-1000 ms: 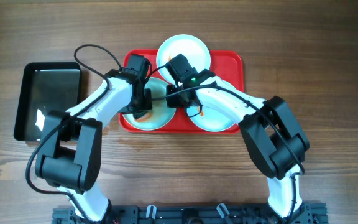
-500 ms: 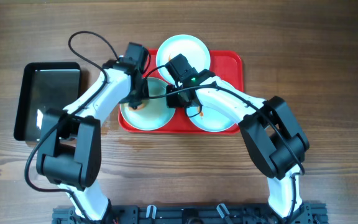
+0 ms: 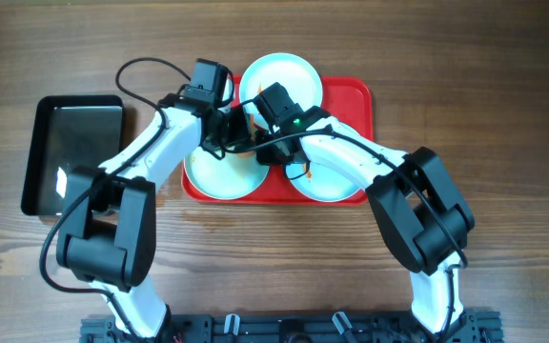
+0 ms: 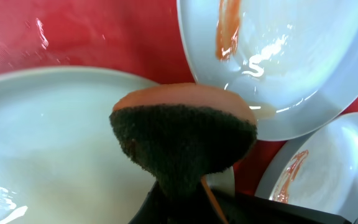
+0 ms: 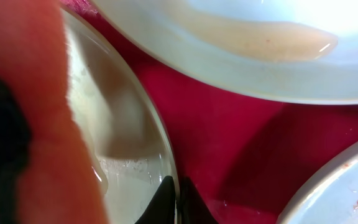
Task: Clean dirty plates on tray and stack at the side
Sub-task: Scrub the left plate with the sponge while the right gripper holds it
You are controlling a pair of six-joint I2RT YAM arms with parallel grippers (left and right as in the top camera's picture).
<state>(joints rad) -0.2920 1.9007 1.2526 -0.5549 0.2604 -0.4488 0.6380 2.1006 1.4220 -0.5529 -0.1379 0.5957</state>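
The left gripper [image 3: 233, 130], with its sponge [image 4: 183, 140], has moved away from the robot, off the middle of the left plate [image 3: 219, 178]. It is now over that plate's far rim, beside the back plate [image 3: 280, 78]. More of the left plate shows uncovered.

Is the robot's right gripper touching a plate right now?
Touching. The right wrist view shows the right gripper closed on the thin rim of the plate, with one dark finger on each side of the edge.
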